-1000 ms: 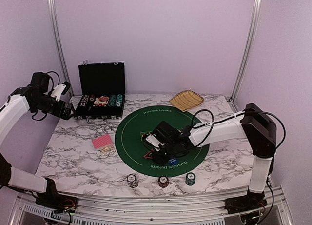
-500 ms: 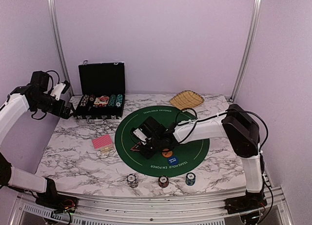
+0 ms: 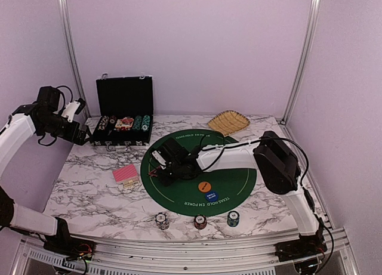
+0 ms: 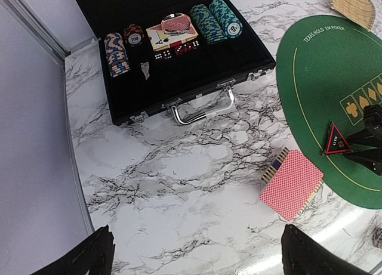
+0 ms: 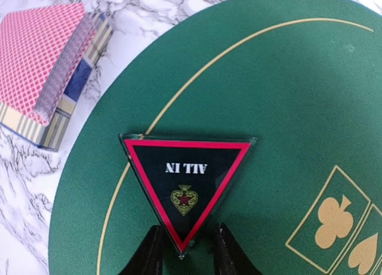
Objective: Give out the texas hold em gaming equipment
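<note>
We are seeing the black-red triangular marker (image 5: 186,173) sitting at the green mat's (image 5: 286,78) left edge, the right gripper (image 5: 186,254) straddling its tip, whether clamped we cannot tell; the left gripper (image 4: 197,258) is hovering, jaws wide apart.

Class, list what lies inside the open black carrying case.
The black case holds rows of round striped poker chips, a card deck and red dice; anything beneath them is covered.

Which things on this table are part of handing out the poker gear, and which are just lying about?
Job: triangular All In marker, pink-backed card deck, striped chips, orange button, blue button.
Lying about: woven basket.
</note>
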Robot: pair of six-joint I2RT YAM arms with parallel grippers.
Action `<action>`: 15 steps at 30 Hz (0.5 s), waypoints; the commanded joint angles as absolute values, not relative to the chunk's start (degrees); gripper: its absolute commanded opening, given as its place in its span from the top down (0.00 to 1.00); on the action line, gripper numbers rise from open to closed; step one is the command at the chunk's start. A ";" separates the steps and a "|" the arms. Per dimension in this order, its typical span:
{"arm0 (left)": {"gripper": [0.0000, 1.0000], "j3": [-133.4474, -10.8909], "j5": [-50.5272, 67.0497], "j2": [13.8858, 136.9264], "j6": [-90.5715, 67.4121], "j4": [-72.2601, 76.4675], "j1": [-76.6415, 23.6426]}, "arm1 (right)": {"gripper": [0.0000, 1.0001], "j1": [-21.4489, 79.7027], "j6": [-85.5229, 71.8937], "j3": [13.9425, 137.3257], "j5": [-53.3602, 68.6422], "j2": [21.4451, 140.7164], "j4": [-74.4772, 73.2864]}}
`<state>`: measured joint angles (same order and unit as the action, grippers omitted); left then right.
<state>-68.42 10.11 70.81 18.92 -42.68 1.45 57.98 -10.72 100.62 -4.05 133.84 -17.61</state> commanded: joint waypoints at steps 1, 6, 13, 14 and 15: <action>0.01 -69.43 11.42 69.97 19.89 -45.48 1.50 | 0.57 58.42 -11.91 98.98 -7.12 128.64 -18.61; 0.01 -69.91 11.86 69.85 20.48 -46.43 1.49 | 0.26 58.45 -15.18 91.94 -10.09 119.51 -21.14; 0.01 -70.14 13.33 69.71 21.17 -47.26 1.44 | 0.13 57.13 -23.60 77.38 -14.67 108.08 -28.42; 0.01 -70.14 13.50 69.74 21.22 -47.28 1.34 | 0.12 56.93 -24.31 75.47 -14.67 106.89 -29.14; 0.01 -70.14 13.74 69.70 21.31 -47.28 1.32 | 0.12 56.83 -24.85 73.59 -14.46 105.52 -29.77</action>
<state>-68.55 11.90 70.78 20.32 -45.34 1.45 57.49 -19.81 79.79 -12.23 108.55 -23.51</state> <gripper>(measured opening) 0.989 0.875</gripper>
